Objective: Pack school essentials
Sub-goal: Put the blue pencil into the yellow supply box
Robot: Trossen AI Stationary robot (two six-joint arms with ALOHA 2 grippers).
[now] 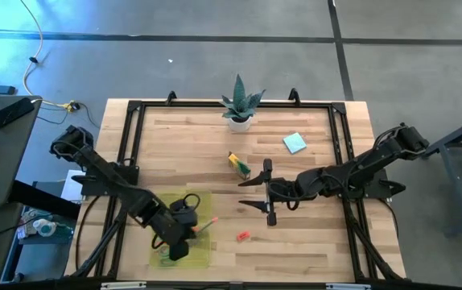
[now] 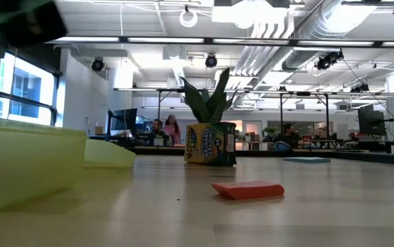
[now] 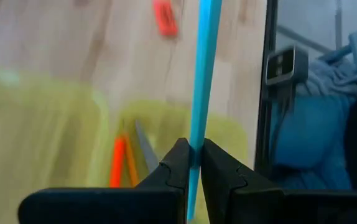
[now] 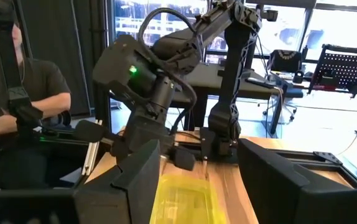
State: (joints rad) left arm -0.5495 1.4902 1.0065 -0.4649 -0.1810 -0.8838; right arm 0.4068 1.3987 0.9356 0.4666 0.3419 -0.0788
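Around your wooden table (image 1: 295, 242) you had a grey floor (image 1: 215, 64) crossed by dark seams, with a yellow cable (image 1: 28, 76) trailing off the far left corner. Beyond the far edge lay an open office: white ceiling ducts (image 2: 307, 27), strip lights (image 2: 114, 40), tall windows (image 2: 18, 92), and desks with seated people (image 2: 164, 130).
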